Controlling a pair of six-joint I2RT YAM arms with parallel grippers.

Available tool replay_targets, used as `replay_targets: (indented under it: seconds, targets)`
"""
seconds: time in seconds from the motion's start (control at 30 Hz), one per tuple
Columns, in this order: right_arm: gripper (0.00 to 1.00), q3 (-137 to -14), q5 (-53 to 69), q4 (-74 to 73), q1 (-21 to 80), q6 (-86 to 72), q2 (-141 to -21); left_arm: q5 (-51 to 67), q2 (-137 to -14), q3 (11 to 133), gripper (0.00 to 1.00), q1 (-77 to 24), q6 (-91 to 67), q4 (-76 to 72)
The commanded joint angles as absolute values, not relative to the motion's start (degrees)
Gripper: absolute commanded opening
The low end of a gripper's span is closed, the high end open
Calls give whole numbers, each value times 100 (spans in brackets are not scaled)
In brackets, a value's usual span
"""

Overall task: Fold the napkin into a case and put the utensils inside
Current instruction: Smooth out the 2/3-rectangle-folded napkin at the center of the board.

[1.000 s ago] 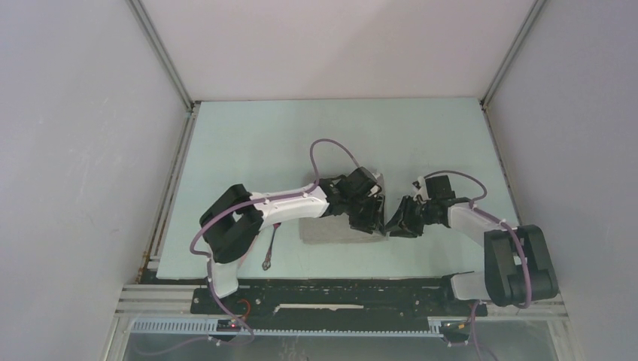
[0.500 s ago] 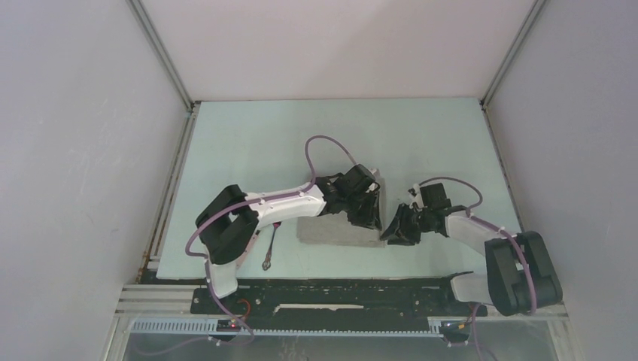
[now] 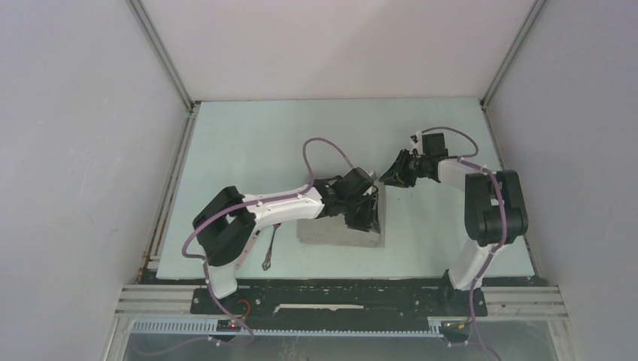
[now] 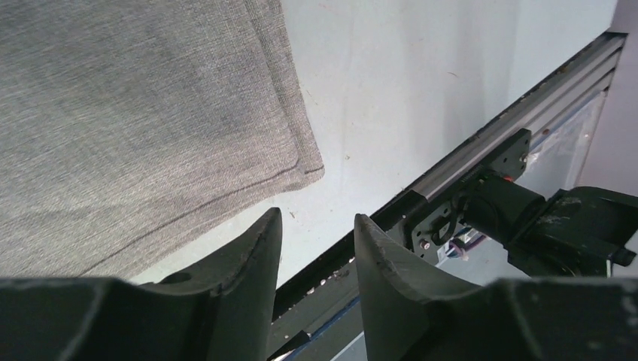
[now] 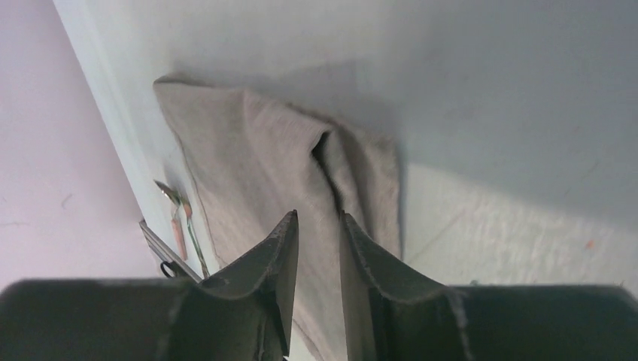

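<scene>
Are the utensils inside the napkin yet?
No, the utensils lie on the table beside the napkin, outside its folds.

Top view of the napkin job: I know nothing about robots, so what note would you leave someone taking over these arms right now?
Left end effector: open and empty, above the right end of the napkin.
Right end effector: jaws narrowly apart at the napkin's far right corner. Cloth shows in the gap; I cannot tell whether it is pinched.
Napkin: folded into a grey oblong, rumpled along its right edge.
Utensils: lying on the table left of the napkin, outside it.
Done: folding begun.
Left: finish the folding, then put the utensils inside.
</scene>
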State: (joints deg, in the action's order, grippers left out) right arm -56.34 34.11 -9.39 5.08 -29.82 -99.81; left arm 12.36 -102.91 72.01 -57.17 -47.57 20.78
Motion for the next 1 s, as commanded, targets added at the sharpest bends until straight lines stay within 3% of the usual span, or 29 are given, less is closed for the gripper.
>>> replay_targets:
  seconds: [0.0, 0.17, 0.33, 0.6, 0.97]
  targets:
    - [34, -6103, 3881, -734, 347, -2852, -10481, 1147, -10745, 7815, 43, -5922, -4664, 2335]
    - [38, -6124, 4010, -653, 327, -2827, -10638, 951, -11266, 8309, 34, -6011, -4541, 2773]
    - [44, -6110, 3951, -705, 321, -2721, -10653, 869, -11494, 8523, 40, -6100, -4569, 3067]
    - [45, -6114, 4024, -634, 338, -2712, -10685, 702, -11647, 8605, 45, -6161, -4550, 3226]
    - [46, -6111, 4015, -663, 326, -2667, -10764, 594, -12028, 9009, 35, -6161, -4461, 3648]
